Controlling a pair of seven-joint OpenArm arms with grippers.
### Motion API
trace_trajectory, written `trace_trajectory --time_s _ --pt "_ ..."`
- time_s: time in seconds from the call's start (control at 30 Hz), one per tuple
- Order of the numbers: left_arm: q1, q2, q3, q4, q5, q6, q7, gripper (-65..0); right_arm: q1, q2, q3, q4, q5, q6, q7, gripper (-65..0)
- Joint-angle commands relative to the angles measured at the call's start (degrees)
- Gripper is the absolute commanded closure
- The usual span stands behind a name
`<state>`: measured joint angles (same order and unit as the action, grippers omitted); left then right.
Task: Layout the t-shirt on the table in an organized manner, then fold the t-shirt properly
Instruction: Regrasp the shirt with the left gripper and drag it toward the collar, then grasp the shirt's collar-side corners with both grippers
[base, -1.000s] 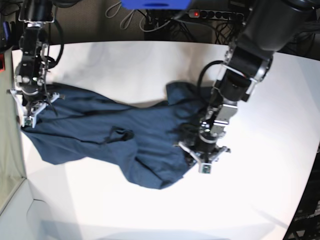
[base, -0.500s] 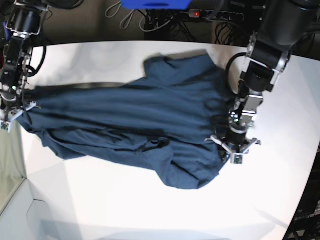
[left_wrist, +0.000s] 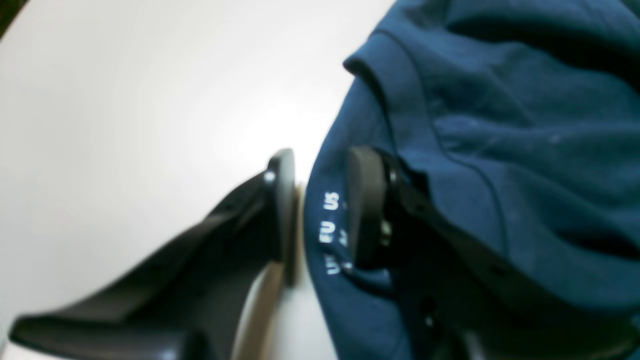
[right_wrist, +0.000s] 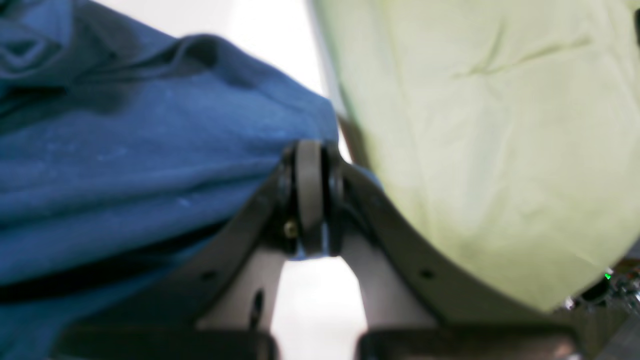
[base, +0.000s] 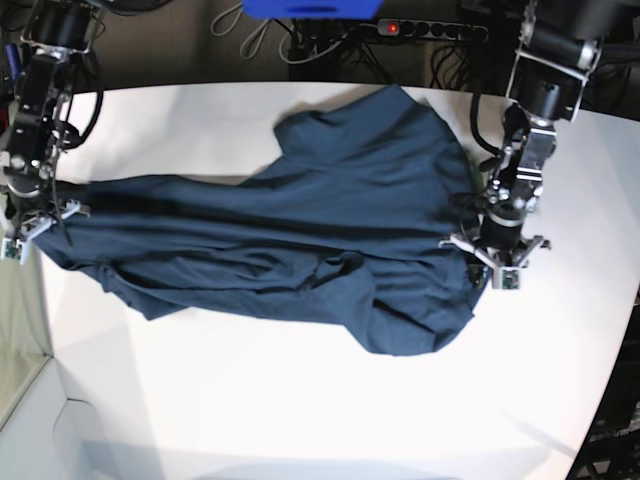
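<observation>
The right claw pinches a t-shirt (base: 300, 235) edge and the left is part open at another, near opposite tabletop (base: 300, 420) rims; bare white surface lies in front.

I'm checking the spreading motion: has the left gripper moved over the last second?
Yes. In the base view the left gripper, part open at the t-shirt's edge, has moved outward and up, nearer the table's right edge and the black power strip.

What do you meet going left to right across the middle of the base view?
Right gripper at the table's left edge → t-shirt stretched across the table → left gripper at the shirt's right edge → bare tabletop.
</observation>
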<state>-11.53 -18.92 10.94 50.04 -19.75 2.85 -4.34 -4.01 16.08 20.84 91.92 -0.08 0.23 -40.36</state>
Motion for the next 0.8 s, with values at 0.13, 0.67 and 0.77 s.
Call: trace_trajectory --time_s 0.13,0.67,0.77 --pt "1.73 -0.73 -7.82 11.19 0.19 0.62 5.96 -19.8 -0.43 0.32 0.13 6.94 -0.06 4.12 -1.62 -0.5" --pt "25.82 8.50 -20.04 55.50 0.71 0.27 35.42 -39.5 -3.68 -2.32 0.57 9.84 -0.32 8.34 -4.43 -21.9" --pt "33.73 10.26 -19.95 61.83 0.71 0.27 38.58 -39.5 -5.97 -2.32 0.57 12.30 -0.23 8.34 -4.26 -21.9"
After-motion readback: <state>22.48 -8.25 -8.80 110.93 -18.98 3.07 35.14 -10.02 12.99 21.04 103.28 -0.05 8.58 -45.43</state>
